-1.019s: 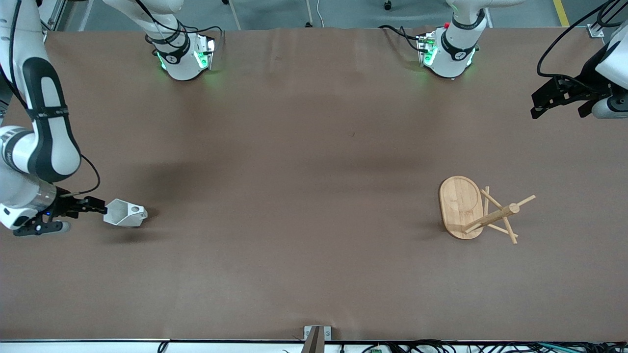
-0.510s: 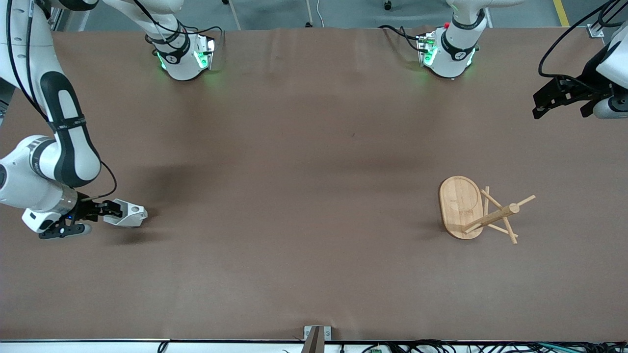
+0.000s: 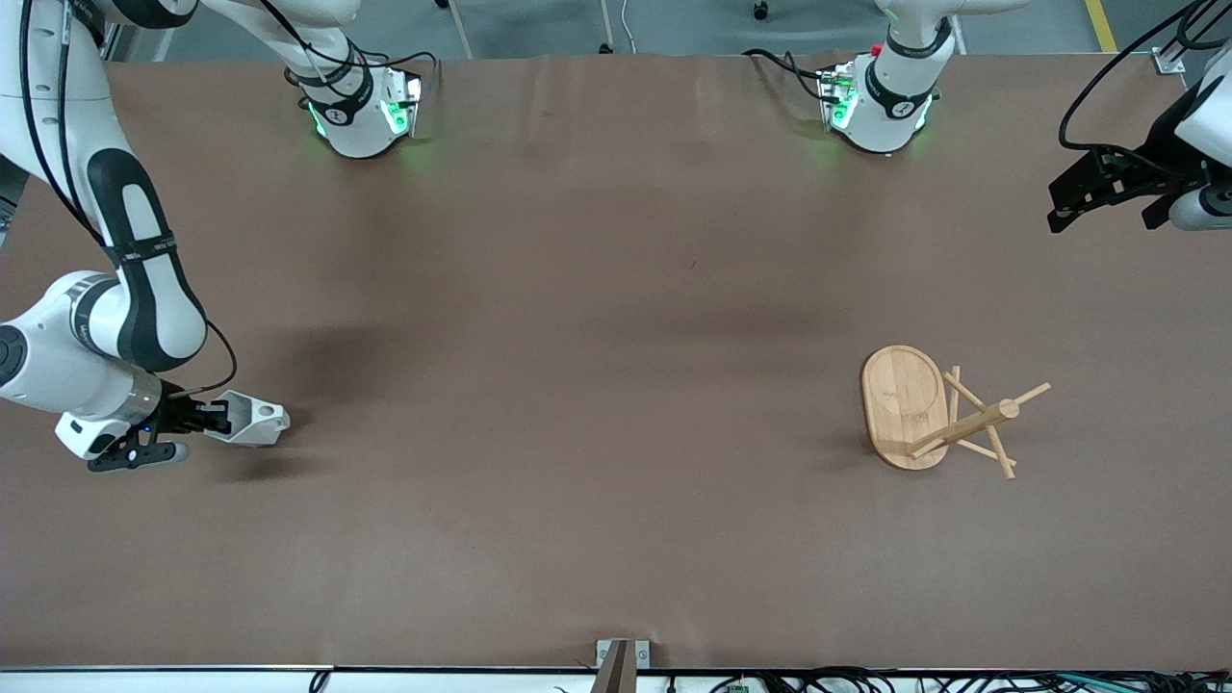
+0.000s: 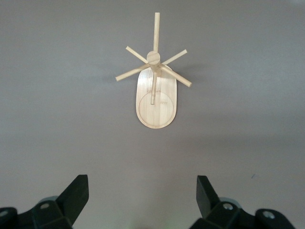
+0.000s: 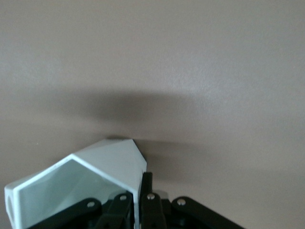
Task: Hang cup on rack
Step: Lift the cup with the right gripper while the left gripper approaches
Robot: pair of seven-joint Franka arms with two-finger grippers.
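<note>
The white faceted cup (image 3: 252, 420) stands upright on the brown table (image 3: 597, 318) near the right arm's end, at about 9 o'clock in the front view, its handle with the round hole pointing toward the table's middle. The right gripper (image 3: 214, 418) is a little above the table against the cup's open end, with its fingers (image 5: 147, 198) drawn close together over the cup's rim wall, one inside the mouth and one outside; in the right wrist view the cup (image 5: 81, 183) fills the space directly at the fingertips. The wooden mug rack (image 3: 938, 414) stands on its oval base toward the left arm's end, at about 3 o'clock in the front view, well apart from the cup. Its central post and thin angled pegs carry nothing. The left gripper (image 3: 1107, 192) hangs above the table edge at the left arm's end, at about 2 o'clock, and waits. Its fingers (image 4: 76, 193) are spread wide apart and empty, with the rack (image 4: 156, 90) visible between them in the left wrist view.
</note>
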